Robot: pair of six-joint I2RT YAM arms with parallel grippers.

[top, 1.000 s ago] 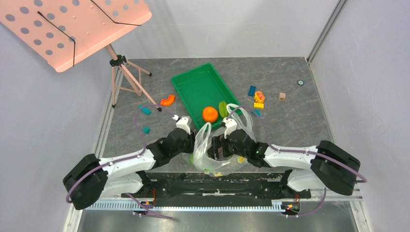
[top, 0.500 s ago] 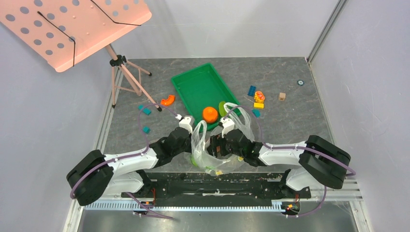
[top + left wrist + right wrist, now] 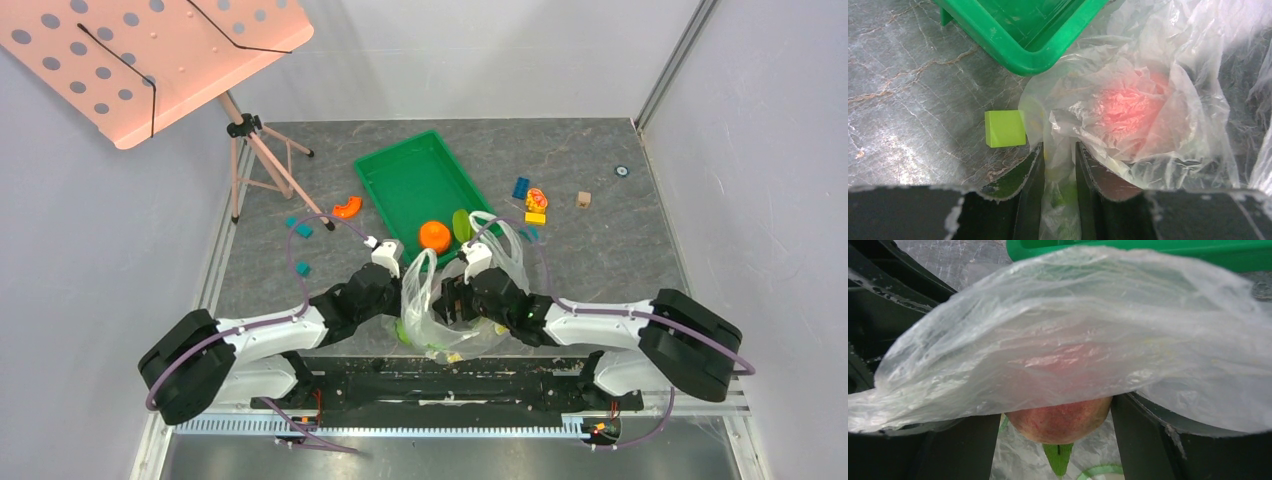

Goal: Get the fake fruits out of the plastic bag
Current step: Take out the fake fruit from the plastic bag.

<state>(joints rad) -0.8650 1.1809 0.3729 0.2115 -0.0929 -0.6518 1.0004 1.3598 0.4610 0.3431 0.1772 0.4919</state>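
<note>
Looking down, we saw the clear crinkly plastic bag standing near the rigid green rectangular tray. Left wrist: the left gripper pinched its film, fingers nearly closed. Right wrist: the right gripper, wide, clasped the smooth round pink peach inside.

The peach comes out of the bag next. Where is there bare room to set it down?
Bare: the far half of the green tray; the table right of the plastic bag, nearer than the coloured blocks; the strip behind the tray. Crowded: the tray's near corner, where the orange, green oval piece and bag bunch together.
</note>
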